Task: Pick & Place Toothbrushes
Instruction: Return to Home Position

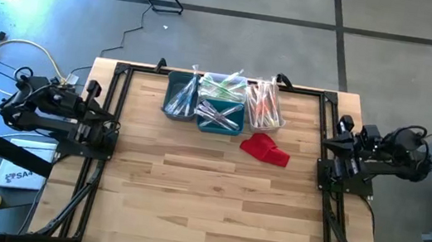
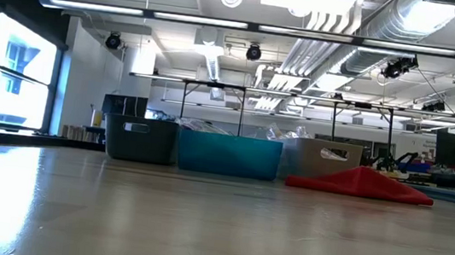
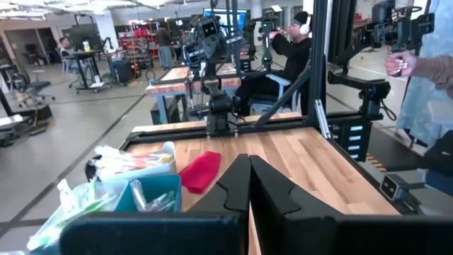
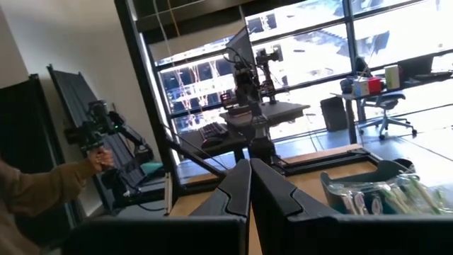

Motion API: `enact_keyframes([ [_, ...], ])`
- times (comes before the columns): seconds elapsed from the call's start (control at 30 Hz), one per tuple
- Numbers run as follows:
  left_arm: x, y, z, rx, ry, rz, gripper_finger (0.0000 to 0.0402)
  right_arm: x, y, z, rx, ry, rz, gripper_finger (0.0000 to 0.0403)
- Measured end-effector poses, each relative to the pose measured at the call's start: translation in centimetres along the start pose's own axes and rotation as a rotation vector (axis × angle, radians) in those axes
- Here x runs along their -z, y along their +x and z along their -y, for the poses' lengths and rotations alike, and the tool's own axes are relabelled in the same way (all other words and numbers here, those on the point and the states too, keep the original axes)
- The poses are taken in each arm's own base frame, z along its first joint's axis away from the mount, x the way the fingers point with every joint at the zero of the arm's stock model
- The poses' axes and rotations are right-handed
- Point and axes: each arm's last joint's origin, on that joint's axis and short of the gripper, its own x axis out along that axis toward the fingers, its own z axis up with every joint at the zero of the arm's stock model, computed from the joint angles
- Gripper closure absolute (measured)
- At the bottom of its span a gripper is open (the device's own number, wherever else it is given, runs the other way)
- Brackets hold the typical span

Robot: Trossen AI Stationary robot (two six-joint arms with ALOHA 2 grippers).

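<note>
I see the toothbrushes (image 1: 218,115) bundled in the bins (image 1: 174,86) just beyond the cloth (image 1: 265,149), my left gripper (image 3: 249,160) and right gripper (image 4: 250,163) parked well to either side of it, both pressed together and empty, and I judge the brushes light, thin and wrapper-slick, best pinched mid-handle.
</note>
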Motion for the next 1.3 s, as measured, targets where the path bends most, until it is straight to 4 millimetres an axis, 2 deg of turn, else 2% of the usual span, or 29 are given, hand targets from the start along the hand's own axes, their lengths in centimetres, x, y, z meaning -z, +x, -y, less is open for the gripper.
enact_keyframes([
  [0.27,0.0,0.0,0.0,-0.004,-0.011,0.0,0.0402,0.0,0.0,0.0,0.011,-0.01,0.002,0.0401],
  [0.33,0.3,0.6,0.0,-0.006,-0.009,0.01,0.0402,0.0,0.0,0.0,0.01,-0.022,0.002,0.0401],
  [0.57,2.6,3.4,0.2,-0.007,-0.003,0.024,0.0402,0.0,0.0,0.0,0.011,-0.029,0.002,0.0401],
  [0.7,4.8,5.4,0.4,-0.008,-0.005,0.015,0.0402,0.0,0.0,0.0,0.01,-0.029,0.002,0.0401],
  [0.93,8.4,7.6,0.8,-0.003,-0.064,-0.025,0.0402,0.0,0.0,0.0,0.009,-0.029,0.001,0.0401],
  [1.13,10.5,8.5,0.9,-0.012,-0.091,-0.051,0.0402,0.1,0.0,0.0,0.008,-0.029,-0.009,0.0401],
  [1.3,10.8,8.7,1.2,0.082,-0.072,-0.042,0.0402,0.2,0.0,0.1,0.008,-0.027,-0.018,0.0401],
])
